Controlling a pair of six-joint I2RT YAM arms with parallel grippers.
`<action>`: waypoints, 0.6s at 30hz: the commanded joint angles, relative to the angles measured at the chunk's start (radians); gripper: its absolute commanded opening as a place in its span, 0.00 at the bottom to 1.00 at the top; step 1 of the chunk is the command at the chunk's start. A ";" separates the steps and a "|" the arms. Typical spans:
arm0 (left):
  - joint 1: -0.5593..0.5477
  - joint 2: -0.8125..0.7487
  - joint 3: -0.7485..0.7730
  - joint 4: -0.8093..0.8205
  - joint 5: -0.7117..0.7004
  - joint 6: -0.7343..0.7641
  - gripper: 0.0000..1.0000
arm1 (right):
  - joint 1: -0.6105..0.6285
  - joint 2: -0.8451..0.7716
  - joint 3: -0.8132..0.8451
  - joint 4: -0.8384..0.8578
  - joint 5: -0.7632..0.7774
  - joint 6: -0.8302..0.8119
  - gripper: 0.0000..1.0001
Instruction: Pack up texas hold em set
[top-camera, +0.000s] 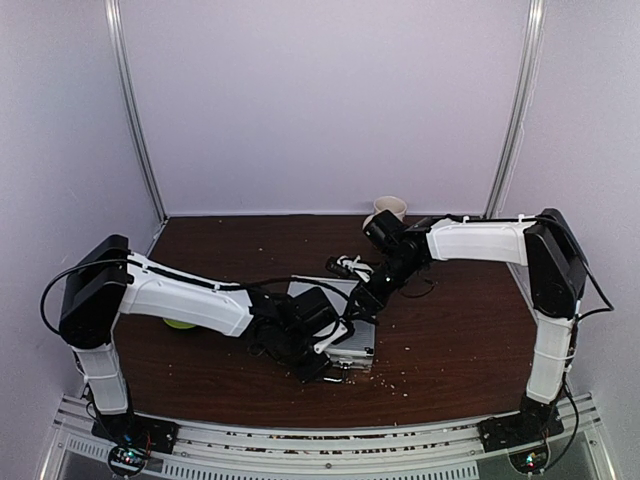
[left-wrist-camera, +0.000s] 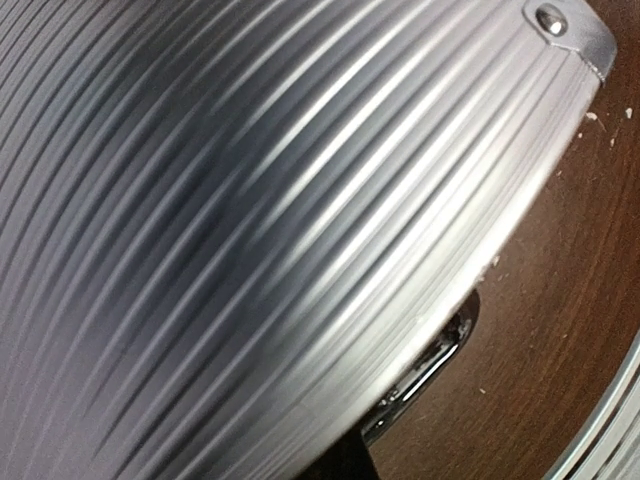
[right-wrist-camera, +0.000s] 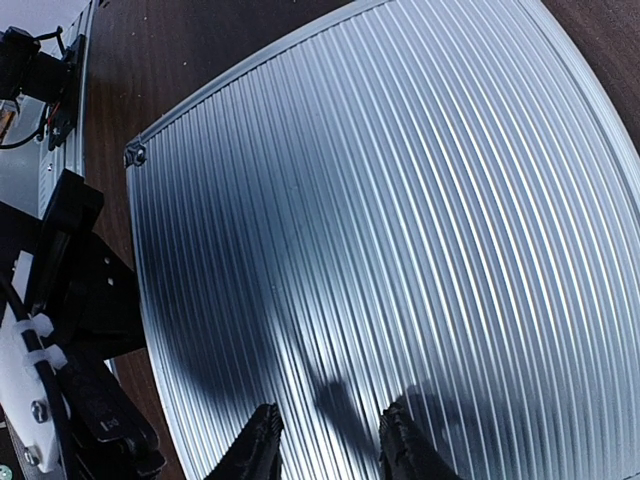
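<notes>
The silver ribbed briefcase (top-camera: 356, 344) of the texas hold em set lies shut on the brown table. Its lid (left-wrist-camera: 250, 220) fills the left wrist view, with the shiny carrying handle showing at its lower edge. My left gripper (top-camera: 318, 367) is shut at the case's near edge, by that handle; I cannot tell whether it holds anything. My right gripper (right-wrist-camera: 330, 442) hovers over the far part of the lid (right-wrist-camera: 400, 200), open, with nothing between its fingers. Chips, buttons and cards are out of view.
A beige mug (top-camera: 389, 208) stands at the back of the table, behind the right arm. Part of a green plate (top-camera: 178, 323) shows under the left arm. Small crumbs dot the table (top-camera: 450, 330) in front of the case.
</notes>
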 joint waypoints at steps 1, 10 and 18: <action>0.007 0.023 0.039 -0.012 -0.097 0.023 0.00 | -0.001 0.051 -0.009 -0.045 0.057 -0.004 0.35; 0.001 -0.031 0.000 0.003 -0.070 0.049 0.00 | -0.002 0.019 -0.010 -0.058 0.058 -0.009 0.35; -0.002 -0.352 -0.145 -0.029 -0.162 0.105 0.00 | -0.076 -0.245 -0.037 -0.086 0.121 -0.036 0.36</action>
